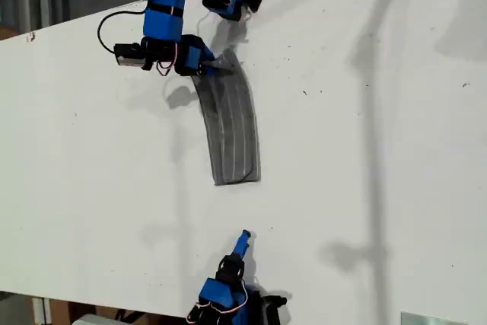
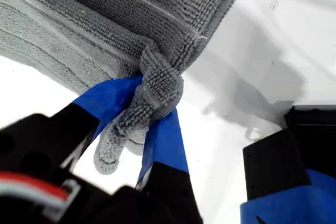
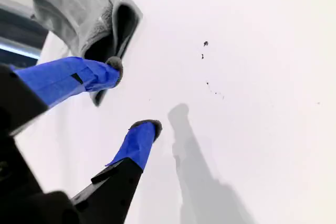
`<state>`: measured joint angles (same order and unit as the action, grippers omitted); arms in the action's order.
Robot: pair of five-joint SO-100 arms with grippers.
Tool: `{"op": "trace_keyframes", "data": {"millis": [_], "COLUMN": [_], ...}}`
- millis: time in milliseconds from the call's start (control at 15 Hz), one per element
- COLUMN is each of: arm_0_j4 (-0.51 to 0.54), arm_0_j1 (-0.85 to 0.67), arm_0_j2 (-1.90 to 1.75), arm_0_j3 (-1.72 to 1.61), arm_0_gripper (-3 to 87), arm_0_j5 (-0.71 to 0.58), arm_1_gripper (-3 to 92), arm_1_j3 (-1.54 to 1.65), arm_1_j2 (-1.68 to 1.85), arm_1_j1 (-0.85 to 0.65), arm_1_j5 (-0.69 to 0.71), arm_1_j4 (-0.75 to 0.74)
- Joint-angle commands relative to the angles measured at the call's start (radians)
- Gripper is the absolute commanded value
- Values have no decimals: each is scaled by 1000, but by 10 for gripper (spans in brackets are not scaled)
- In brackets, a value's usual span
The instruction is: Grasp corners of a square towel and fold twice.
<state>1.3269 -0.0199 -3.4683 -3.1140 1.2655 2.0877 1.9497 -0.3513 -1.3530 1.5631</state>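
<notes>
Towel corner between first hand's fingers

First gripper pinched on towel corner, arm reaching from exterior view's top. Second gripper parted, empty, above table.

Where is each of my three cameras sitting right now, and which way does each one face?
Exterior view: off the arms, above, facing down on the white table; shows both blue arms and the folded towel.
First wrist view: on my first tool, looking along its jaws, shut on a bunched towel corner.
Second wrist view: on my second tool, jaws open over the table, empty.
Shared: all three show the towel; the exterior view shows the first tool pinching its upper end.
</notes>
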Motion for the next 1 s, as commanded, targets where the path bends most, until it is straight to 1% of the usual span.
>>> {"op": "trace_keyframes", "data": {"millis": [0, 67, 133, 400, 600, 733, 933], "arm_0_j4": [-15, -17, -17, -18, -18, -18, -18], "arm_0_j1": [17, 18, 18, 15, 15, 14, 14], "arm_0_j2": [-2, -2, -2, -2, -2, -2, -2], "arm_0_j3": [-3, -3, -3, -3, -3, -3, -3], "arm_0_gripper": [191, 191, 191, 190, 190, 189, 189], "arm_0_j5": [-18, -120, -192, -199, -199, -199, -199], "arm_1_gripper": [-1, -1, -1, -1, -1, -1, -1], "arm_1_j3": [-124, -172, -227, -565, -792, -891, -1054], "arm_1_j2": [0, -40, -80, -298, -457, -537, -653], "arm_1_j1": [21, 38, 55, 120, 149, 143, 156], "arm_1_j5": [49, 75, 103, 209, 245, 275, 354], "arm_1_j4": [9, 2, -5, 32, 54, 46, 11]}}
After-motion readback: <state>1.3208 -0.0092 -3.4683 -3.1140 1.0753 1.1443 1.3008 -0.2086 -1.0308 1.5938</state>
